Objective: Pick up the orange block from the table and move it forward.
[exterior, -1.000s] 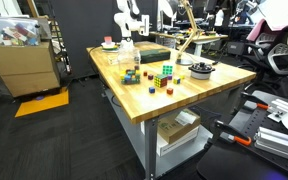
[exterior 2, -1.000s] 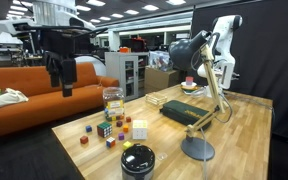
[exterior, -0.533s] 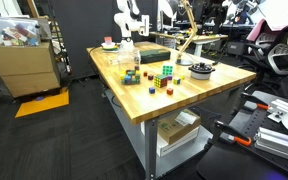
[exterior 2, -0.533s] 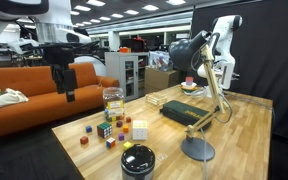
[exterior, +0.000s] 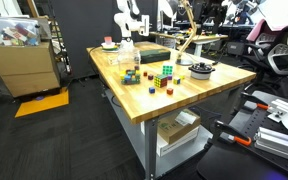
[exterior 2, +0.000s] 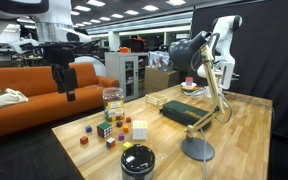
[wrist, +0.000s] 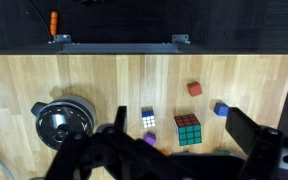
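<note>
The end effector [wrist: 178,132] is blurred and cropped at the bottom edge.

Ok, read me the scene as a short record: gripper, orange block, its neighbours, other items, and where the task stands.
gripper: open in the wrist view, empty, raised above the table
table: light wood top
orange block: lying on the table, clear of the gripper
neighbours: blue block and Rubik's cube, both apart from it
other items: round pot, desk lamp
task status: block not yet picked up
</note>
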Robot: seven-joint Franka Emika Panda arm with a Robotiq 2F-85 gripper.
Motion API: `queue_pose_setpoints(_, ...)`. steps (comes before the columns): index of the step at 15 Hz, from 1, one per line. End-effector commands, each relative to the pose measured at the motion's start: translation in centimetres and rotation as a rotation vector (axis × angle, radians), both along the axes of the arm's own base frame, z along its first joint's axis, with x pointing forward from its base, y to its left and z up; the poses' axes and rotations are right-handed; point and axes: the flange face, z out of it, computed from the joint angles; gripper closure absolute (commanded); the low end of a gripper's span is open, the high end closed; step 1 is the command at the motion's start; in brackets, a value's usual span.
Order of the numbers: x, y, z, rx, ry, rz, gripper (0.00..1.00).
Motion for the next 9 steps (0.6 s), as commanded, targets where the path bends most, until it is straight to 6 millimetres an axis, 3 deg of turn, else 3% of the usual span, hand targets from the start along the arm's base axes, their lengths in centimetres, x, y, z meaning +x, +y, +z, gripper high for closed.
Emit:
queue_pose_setpoints(1, 1.2, 3.1, -1.6, -0.047, -0.015, 0.007, 0.0)
queue_pose_setpoints(5, 1.8, 8.3, -5.5, -0.118, -0.003, 0.057, 0.0)
queue_pose_setpoints(9, 1.6, 9.8, -6.9, -0.118, 0.022, 0.102, 0.0)
